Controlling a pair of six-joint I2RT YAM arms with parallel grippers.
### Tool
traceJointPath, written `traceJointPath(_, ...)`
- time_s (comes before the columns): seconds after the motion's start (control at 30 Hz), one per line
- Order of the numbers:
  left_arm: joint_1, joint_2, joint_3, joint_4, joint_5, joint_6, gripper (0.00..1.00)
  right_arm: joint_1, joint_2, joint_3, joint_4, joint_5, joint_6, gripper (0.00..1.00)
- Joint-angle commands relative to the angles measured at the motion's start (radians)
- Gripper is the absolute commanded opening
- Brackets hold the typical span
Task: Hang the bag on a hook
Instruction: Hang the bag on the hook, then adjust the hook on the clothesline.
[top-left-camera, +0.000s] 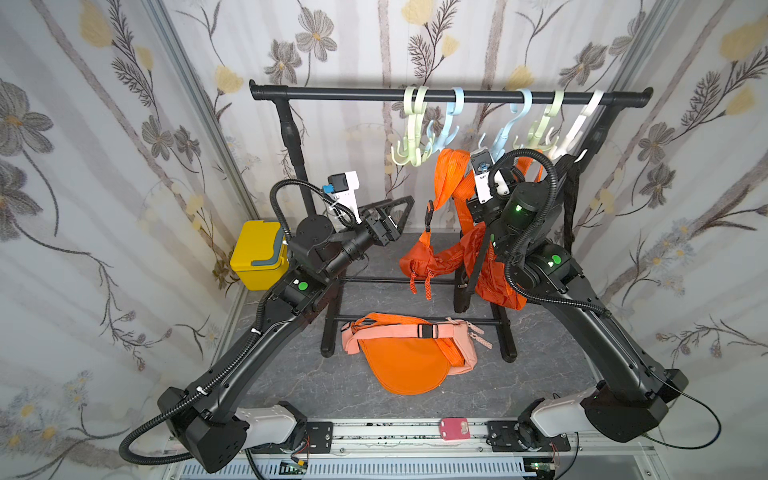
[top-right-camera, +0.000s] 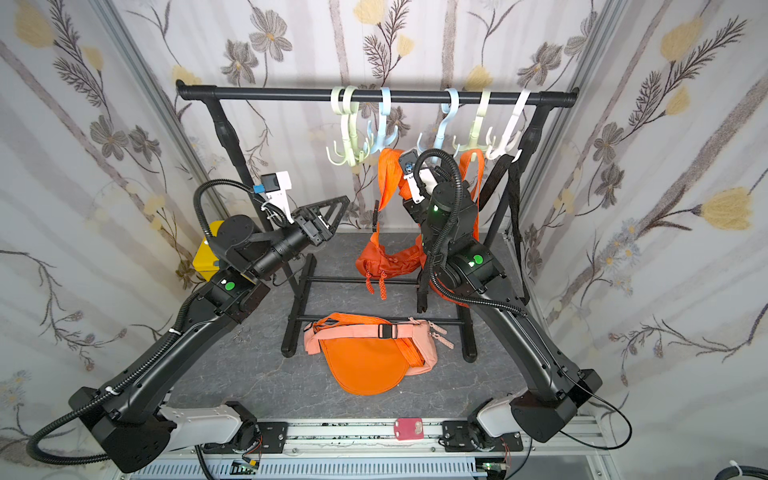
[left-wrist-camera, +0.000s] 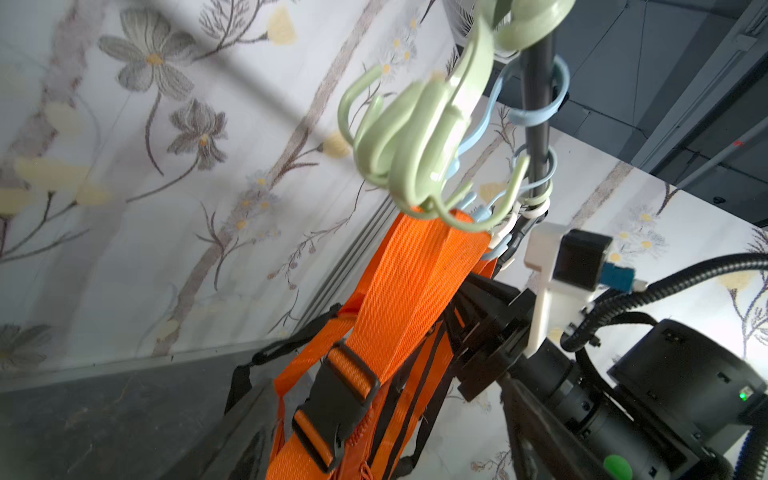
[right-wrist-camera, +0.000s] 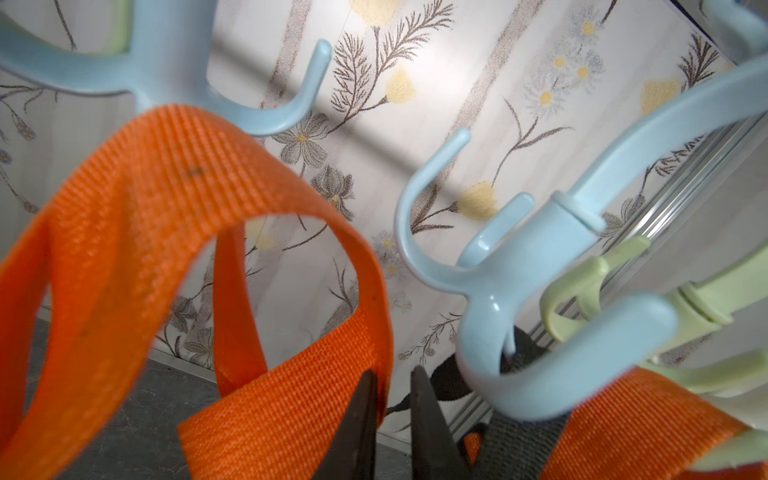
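While the orange bag (top-left-camera: 432, 257) hangs by its strap (right-wrist-camera: 174, 199), left gripper (top-left-camera: 401, 214) spread, empty; right gripper (right-wrist-camera: 392, 419) slightly parted beside the strap.

Floral wallpaper walls (top-left-camera: 104, 166), grey marbled floor (top-left-camera: 324, 386), aluminium corner posts (top-left-camera: 199, 104).

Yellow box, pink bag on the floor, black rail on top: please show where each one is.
yellow box (top-left-camera: 258, 249): a top view, on its lid.
pink bag (top-left-camera: 467, 338): a top view, on its pink body.
black rail (top-left-camera: 345, 94): a top view, on its bare part.
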Motion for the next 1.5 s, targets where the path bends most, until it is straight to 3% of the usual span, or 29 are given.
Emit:
traceJointPath(0.0,0.026,0.036,0.084,-0.004,-0.004,0.034,0.82,0.001,-0.003,-0.005,0.049,0.007,-0.004,0.15)
traceJointPath(0.4,0.070,0.312,0.511,-0.107,0.099,0.051,0.83,0.000,-0.003,-0.010,0.046,-0.009,0.002,0.11)
traceJointPath(0.63,0.103,0.600,0.989,-0.338,0.117,0.104,0.86,0.001,0.000,-0.016,0.050,-0.022,0.007,0.09)
traceJointPath(0.73,0.117,0.725,1.192,-0.404,0.171,0.084,0.82,0.002,0.001,-0.019,0.057,-0.027,0.007,0.09)
traceJointPath(0.87,0.136,0.748,1.167,-0.339,0.227,0.026,0.66,0.002,0.001,-0.022,0.063,-0.028,0.004,0.09)
traceJointPath(1.07,0.143,0.669,1.028,-0.238,0.261,0.006,0.40,0.001,0.010,-0.024,0.074,-0.017,-0.005,0.08)
traceJointPath(1.23,0.157,0.659,1.025,-0.207,0.327,-0.043,0.23,-0.002,0.015,-0.025,0.085,-0.009,-0.011,0.07)
traceJointPath(1.47,0.190,0.606,0.988,-0.267,0.280,-0.010,0.14,-0.004,0.007,-0.026,0.085,0.006,-0.023,0.06)
